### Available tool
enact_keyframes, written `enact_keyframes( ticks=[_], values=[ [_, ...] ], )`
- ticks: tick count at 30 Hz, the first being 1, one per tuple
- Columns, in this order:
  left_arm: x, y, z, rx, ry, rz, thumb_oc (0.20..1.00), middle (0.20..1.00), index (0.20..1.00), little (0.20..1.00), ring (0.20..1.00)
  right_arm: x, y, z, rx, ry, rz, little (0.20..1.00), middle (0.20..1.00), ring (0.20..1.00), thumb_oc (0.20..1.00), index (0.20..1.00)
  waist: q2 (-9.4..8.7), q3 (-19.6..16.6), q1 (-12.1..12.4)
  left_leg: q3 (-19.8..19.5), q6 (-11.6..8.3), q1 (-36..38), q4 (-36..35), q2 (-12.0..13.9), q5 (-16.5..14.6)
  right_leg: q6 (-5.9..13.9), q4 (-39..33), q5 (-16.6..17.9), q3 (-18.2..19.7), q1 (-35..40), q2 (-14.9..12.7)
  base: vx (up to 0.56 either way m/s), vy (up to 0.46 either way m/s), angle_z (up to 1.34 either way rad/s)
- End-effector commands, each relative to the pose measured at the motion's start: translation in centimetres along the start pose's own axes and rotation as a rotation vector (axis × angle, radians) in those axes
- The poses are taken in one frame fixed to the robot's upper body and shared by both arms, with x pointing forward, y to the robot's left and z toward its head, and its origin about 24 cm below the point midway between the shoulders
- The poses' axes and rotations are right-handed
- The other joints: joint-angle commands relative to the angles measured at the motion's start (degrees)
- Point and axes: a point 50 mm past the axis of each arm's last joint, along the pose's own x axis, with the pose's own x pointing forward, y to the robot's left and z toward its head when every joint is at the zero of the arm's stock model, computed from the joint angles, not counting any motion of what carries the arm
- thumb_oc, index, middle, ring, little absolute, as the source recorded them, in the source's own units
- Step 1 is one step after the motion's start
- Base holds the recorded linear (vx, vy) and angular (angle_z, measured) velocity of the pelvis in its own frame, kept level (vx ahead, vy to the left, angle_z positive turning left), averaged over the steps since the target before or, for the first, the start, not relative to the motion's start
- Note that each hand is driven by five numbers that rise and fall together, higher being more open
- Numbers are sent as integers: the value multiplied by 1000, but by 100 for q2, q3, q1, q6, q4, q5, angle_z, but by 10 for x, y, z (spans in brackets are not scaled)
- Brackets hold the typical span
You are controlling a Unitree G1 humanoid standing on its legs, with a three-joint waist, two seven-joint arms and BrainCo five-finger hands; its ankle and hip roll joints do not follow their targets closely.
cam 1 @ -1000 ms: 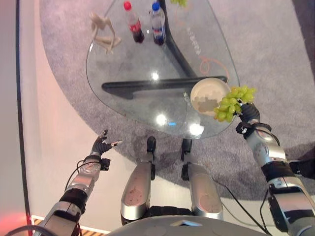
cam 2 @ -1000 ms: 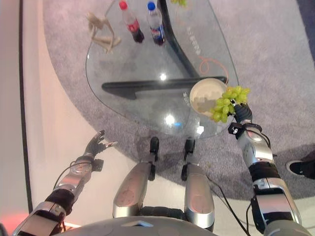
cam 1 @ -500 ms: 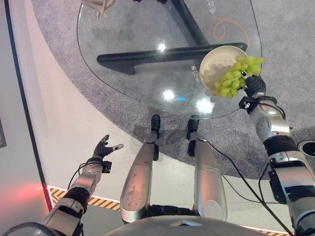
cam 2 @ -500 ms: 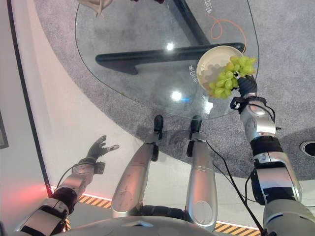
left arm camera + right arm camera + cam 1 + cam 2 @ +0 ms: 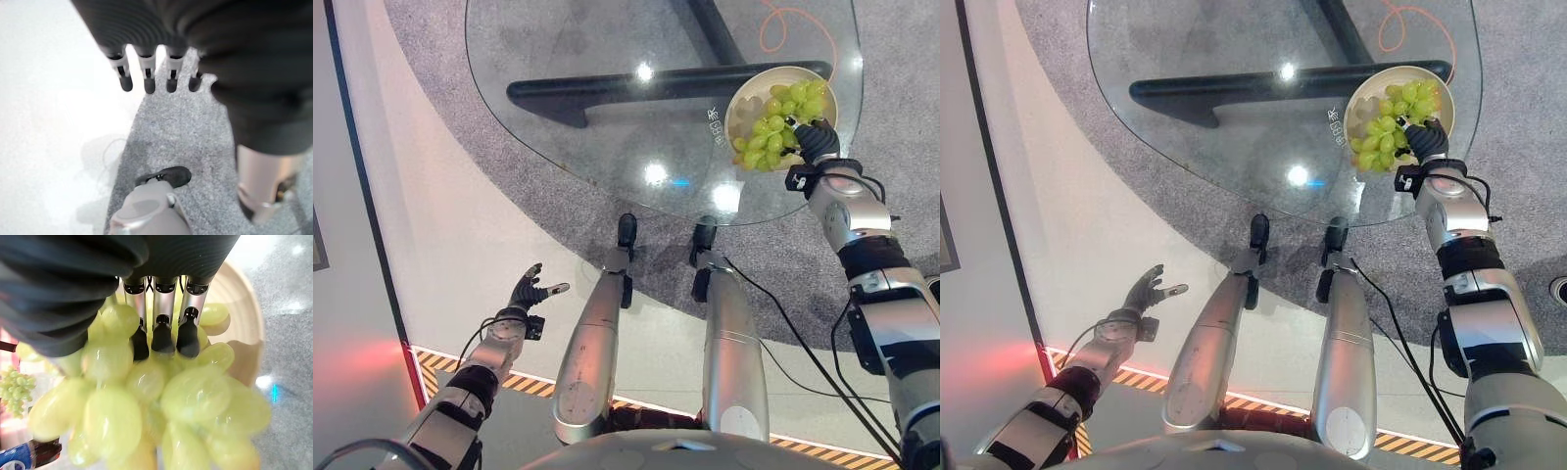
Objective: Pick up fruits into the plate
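**Grapes held over the plate at the table's right edge**

My right hand point(image 5: 816, 140) is at the plate point(image 5: 740, 90), a round cream dish that sits on the glass table point(image 5: 587, 147) close to its right-hand rim. My fingers point(image 5: 157, 335) are curled round a bunch of green grapes point(image 5: 771, 122), with the dark tips pressed into the fruit side by side. From my wrist the grapes point(image 5: 146, 396) bulge out past my fingertips, and the pale curve of the plate point(image 5: 244, 333) shows behind them. Seen from above, the bunch lies across the inside of the plate, most of it over the plate's near and right part, with my hand just at the plate's near right edge. I cannot tell whether the grapes rest on the plate's surface or hang just above it.

A dark bar point(image 5: 636, 86), part of the table's frame, runs under the glass to the left of the plate, and an orange cord point(image 5: 781, 22) loops on the glass just beyond the plate. The grey carpet point(image 5: 440, 59) spreads under the table, and a pale floor point(image 5: 440, 245) lies left of the plate, beyond the table's edge.

My left hand point(image 5: 530, 291) hangs low over that pale floor, well apart from the plate and the table. Its fingers point(image 5: 146, 81) are straight and loosely spread, holding nothing.
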Motion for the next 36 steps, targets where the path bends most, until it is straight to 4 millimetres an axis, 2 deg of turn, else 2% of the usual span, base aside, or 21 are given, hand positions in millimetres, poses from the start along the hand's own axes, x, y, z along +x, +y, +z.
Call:
enact_keyframes(
  ticks=[1, 14, 30, 34, 36],
  values=[
    [-6, -8, -12, -44, 18, -12, 1000, 1000, 1000, 1000, 1000, -2, -29, 7, -108, -5, -76, 1000, 1000, 1000, 1000, 1000, 348, -243, -26, 203, 181, -121, 611, -280, -577, 162, 135, -239, -216, 187, 184, 0, 0, 0],
    [-7, -10, -8, -63, -16, -37, 1000, 1000, 1000, 1000, 1000, -3, -30, 5, -90, -9, -84, 1000, 1000, 1000, 1000, 1000, 352, -243, -53, 226, 241, -84, 534, -308, -579, 170, 76, -180, -187, 152, 223, 0, 0, 0],
    [-8, -6, -10, -77, -16, -30, 1000, 1000, 1000, 1000, 1000, -9, -27, 3, -16, -78, -76, 1000, 1000, 1000, 1000, 1000, 227, -243, -143, 242, 305, 310, 335, -299, -582, 198, -117, -109, -115, 486, 315, -5, 6, -1],
    [-8, -5, -11, -88, -18, -30, 1000, 1000, 1000, 1000, 1000, -14, -22, -6, 26, -92, -85, 1000, 1000, 1000, 1000, 1000, 150, -243, -188, 246, 325, 546, 227, -280, -596, 211, -217, -93, -81, 695, 343, -10, 3, -2],
    [-8, -4, -12, -112, -15, -35, 1000, 1000, 1000, 1000, 1000, -19, -18, -17, 47, -89, -95, 1000, 1000, 1000, 1000, 1000, 69, -243, -239, 265, 330, 816, 98, -257, -591, 223, -366, -62, -58, 954, 346, -35, 23, -4]
  ],
)
